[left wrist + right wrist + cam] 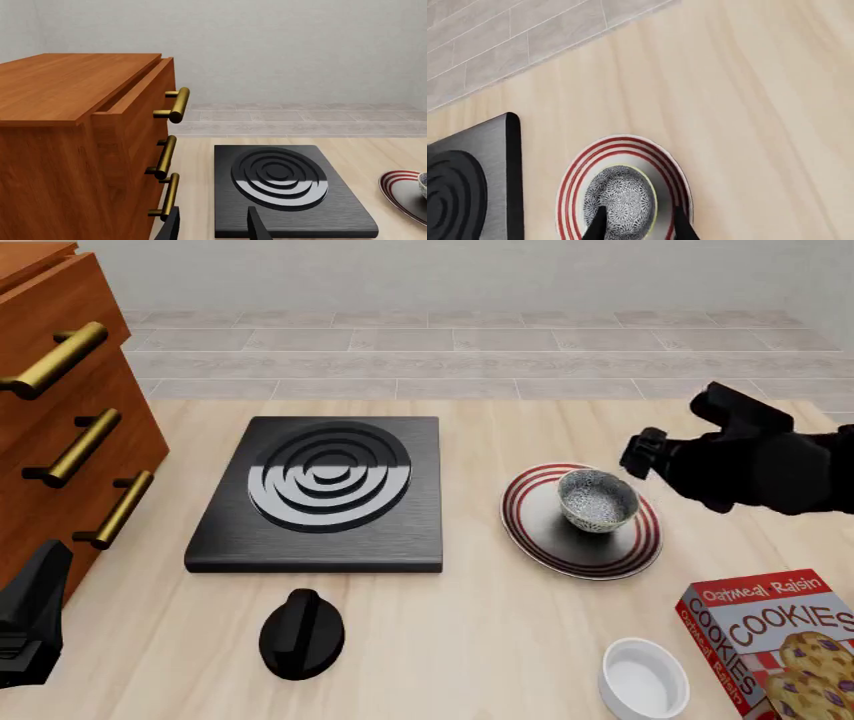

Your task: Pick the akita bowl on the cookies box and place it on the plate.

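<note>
You have two bowls on the table: the akita bowl, speckled grey, and one plain white bowl at the lower right of the front view. There is one plate with red rings, one cookies box in the lower right corner, one black stove plate with a ringed burner, one black knob below it, and one wooden cabinet at the left edge with three brass handles.

The akita bowl stands upright on the plate, right of centre in the front view, well apart from the cookies box. Your right gripper hangs above the plate's upper right side, clear of the bowl. In the right wrist view its two fingertips are spread, one on each side of the bowl far below, and they hold nothing.

Your left gripper shows in the left wrist view as two dark fingertips held apart with nothing between them, low in the frame, facing the stove plate and the cabinet. In the front view only a dark part of the left arm sits at the lower left corner.

The table is pale wood with a light grain. Beyond its far edge lies a grey tiled floor, then a plain pale wall.
</note>
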Robot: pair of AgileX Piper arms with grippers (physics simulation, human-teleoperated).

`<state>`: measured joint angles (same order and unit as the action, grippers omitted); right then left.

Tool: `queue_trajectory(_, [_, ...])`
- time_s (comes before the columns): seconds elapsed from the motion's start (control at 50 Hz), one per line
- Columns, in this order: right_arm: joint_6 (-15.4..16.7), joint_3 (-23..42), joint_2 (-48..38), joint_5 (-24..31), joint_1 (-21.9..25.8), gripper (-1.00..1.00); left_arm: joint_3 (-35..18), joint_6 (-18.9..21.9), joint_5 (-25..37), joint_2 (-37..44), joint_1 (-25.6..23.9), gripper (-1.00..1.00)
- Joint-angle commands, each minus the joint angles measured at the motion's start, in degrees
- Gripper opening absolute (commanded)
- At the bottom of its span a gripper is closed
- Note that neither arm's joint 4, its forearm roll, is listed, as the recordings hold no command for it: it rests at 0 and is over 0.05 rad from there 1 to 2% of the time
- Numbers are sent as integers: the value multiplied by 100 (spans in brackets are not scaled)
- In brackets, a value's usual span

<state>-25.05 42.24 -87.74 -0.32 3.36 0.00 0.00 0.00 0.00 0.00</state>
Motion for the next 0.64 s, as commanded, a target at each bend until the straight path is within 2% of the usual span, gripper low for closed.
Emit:
queue_trajectory(0.02, [143, -130, 2017, 1107, 13, 100, 0, 0, 0, 0, 0, 100])
queue_trajectory(0.08, [193, -143, 2557, 1454, 12, 100, 0, 0, 0, 0, 0, 100])
queue_trajectory(0.12, [236, -198, 3265, 1887, 11, 100, 0, 0, 0, 0, 0, 100])
queue_trajectory(0.28, [253, -175, 4353, 2668, 14, 100, 0, 0, 0, 0, 0, 100])
queue_trajectory(0.64, [275, -138, 5989, 3733, -15, 100, 0, 0, 0, 0, 0, 100])
